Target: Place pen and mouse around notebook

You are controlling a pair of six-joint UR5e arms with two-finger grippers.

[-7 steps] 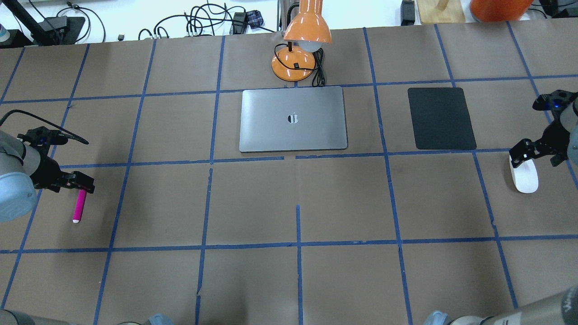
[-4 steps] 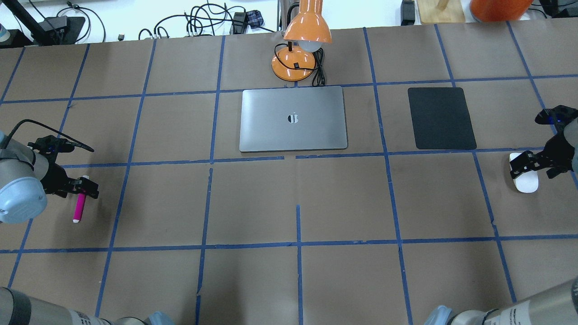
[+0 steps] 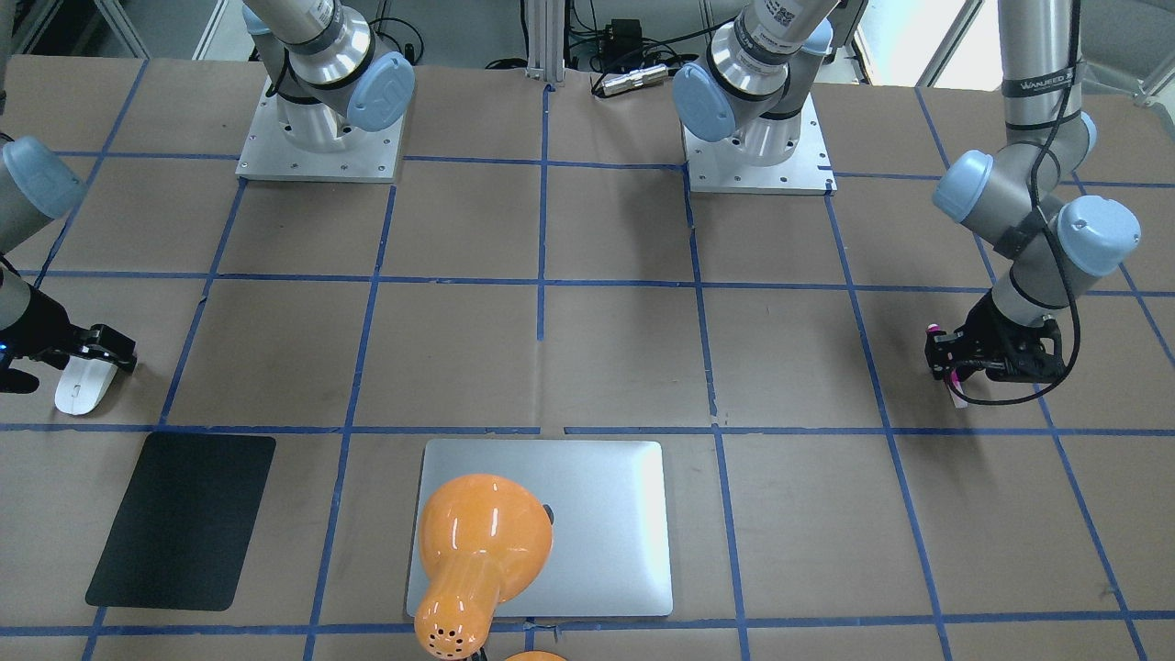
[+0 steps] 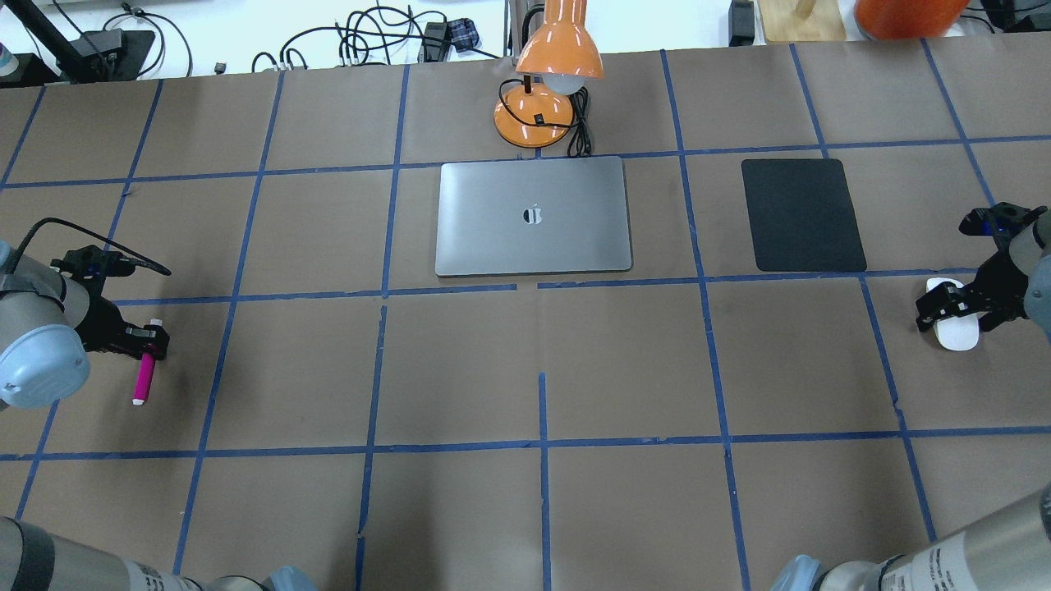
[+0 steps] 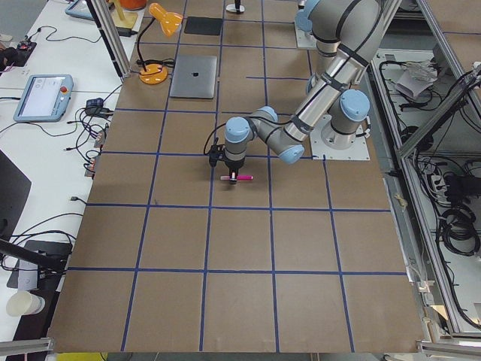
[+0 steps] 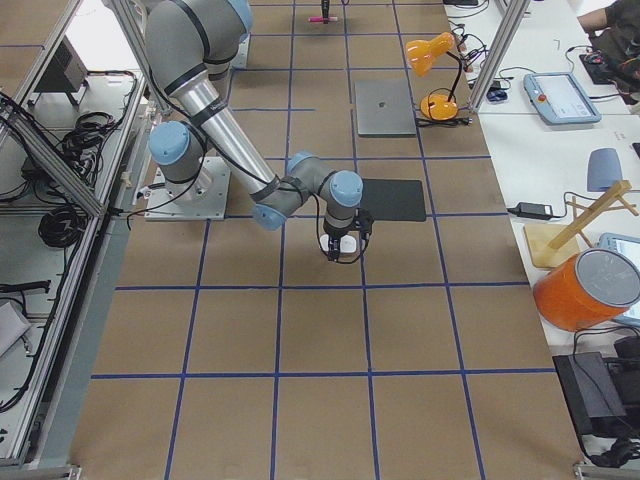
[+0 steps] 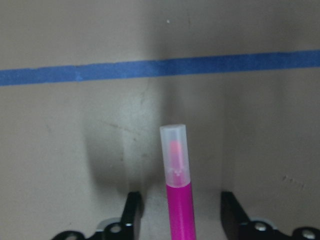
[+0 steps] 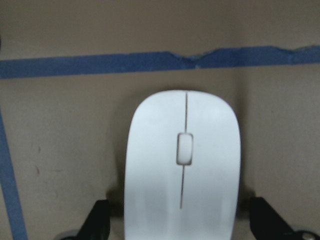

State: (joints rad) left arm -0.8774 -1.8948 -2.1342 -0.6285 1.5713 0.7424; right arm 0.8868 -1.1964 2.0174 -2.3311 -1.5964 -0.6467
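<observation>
The magenta pen [image 4: 144, 377] lies on the brown table at the far left, pale cap toward the back edge. My left gripper [image 4: 149, 341] is low over its far half, open, a finger on each side. In the left wrist view the pen [image 7: 179, 200] runs between the fingers [image 7: 131, 210] with gaps on both sides. The white mouse [image 4: 957, 333] lies at the far right. My right gripper [image 4: 955, 313] is open and straddles it; the mouse [image 8: 182, 165] fills the space between the fingers [image 8: 100, 220]. The silver notebook [image 4: 493, 234] lies shut at centre back.
An orange desk lamp [image 4: 558, 49] stands behind the notebook, its cord beside the base. In the front-facing view the lamp [image 3: 482, 542] covers part of the notebook [image 3: 615, 514]. A black mat [image 4: 803, 215] lies right of the notebook. Blue tape lines grid the table.
Both grippers have come down over their objects. The right one moved toward the table's front, over the mouse's middle. The left one sank around the pen. Pen and mouse have not moved.
</observation>
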